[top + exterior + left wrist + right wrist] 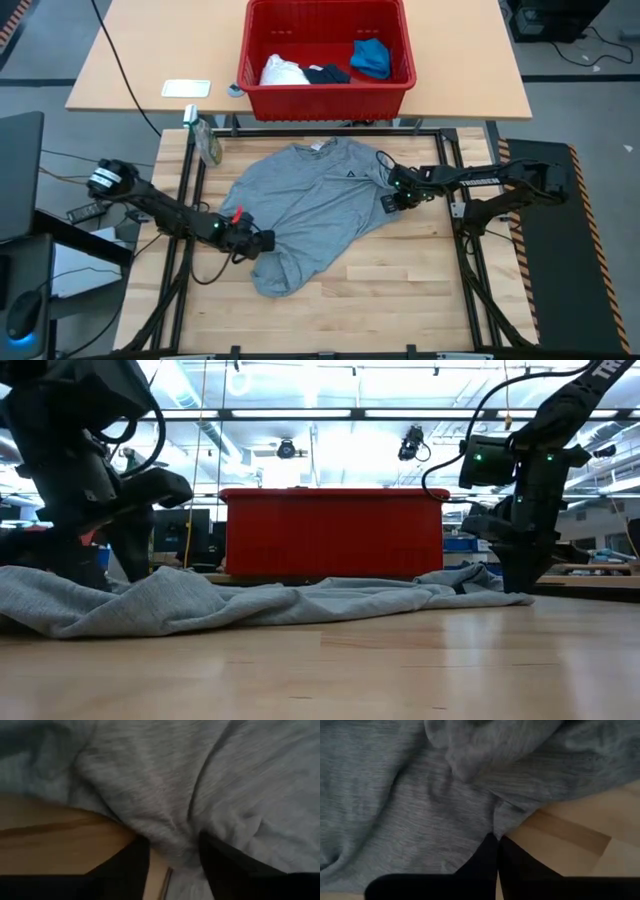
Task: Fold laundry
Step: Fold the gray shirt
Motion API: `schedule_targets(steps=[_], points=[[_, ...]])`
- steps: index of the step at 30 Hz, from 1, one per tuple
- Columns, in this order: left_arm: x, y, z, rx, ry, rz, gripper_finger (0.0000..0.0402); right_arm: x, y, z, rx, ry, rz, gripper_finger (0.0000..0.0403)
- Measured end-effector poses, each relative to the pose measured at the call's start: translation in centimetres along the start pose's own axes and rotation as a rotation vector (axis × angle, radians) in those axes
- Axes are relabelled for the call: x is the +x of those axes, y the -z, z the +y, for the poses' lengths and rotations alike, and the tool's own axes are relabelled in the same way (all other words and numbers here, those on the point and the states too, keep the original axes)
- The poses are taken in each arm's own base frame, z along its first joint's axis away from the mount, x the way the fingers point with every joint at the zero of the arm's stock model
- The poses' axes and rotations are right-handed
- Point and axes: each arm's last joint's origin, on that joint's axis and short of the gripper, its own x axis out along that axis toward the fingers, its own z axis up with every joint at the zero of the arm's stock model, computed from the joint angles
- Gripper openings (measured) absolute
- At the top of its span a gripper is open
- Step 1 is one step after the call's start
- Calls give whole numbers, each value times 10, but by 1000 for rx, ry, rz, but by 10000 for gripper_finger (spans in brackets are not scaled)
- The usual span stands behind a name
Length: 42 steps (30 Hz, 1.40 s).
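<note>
The grey T-shirt lies spread on the wooden table with its collar toward the far edge; its near left part is bunched up. My left gripper sits low at the shirt's left edge and is closing on cloth. My right gripper sits low at the shirt's right sleeve, fingers together at the cloth's edge. The white cloth, the navy garment and the bright blue garment lie in the red basket. My left gripper is closing on a thick fold at the T-shirt's left edge between its two fingers, coming in low from the table's left. Bare wood shows farther back between the fingers. The rest of the shirt lies on the table. My right gripper is shut on the edge of the shirt's right sleeve, coming in low from the table's right. Only a thin bit of cloth meets the fingertips; how many layers, I cannot tell. The sleeve lies slack on the table.
The red basket stands on the farther table behind the work area. A white card and a small greenish object lie toward the far left. Bare wood stretches along the near edge. A black frame borders the work table.
</note>
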Motion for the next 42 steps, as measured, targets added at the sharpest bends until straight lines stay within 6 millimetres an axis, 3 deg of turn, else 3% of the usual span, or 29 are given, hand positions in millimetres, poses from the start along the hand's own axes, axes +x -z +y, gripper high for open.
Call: schedule_targets(steps=[7, 10, 13, 18, 20, 28, 31, 36, 42], points=[[6, -9, -3, 158, 18, -39, 19, 1, -7, 6, -59, -153, 21, 4], [-1, -13, -9, 223, 59, -9, 8, -7, -11, 12, -60, -265, 5, 3], [-20, -18, -18, 287, 80, -20, 4, -26, -16, 19, -80, -329, -55, 2], [-84, -33, -33, 370, 102, -102, 2, -75, -25, 32, -119, -424, -204, 2], [-118, -42, -39, 406, 117, -143, 2, -100, -27, 35, -139, -449, -267, 1], [-263, -80, -46, 571, 237, -334, 1, -214, -22, 33, -209, -434, -550, 0], [-307, -92, -41, 627, 293, -364, 1, -259, -16, 26, -222, -392, -679, 0], [-356, -110, -26, 659, 334, -464, 0, -314, -8, 19, -259, -369, -822, 0], [-385, -121, -17, 662, 377, -598, 0, -345, -6, 15, -279, -325, -879, 0]])
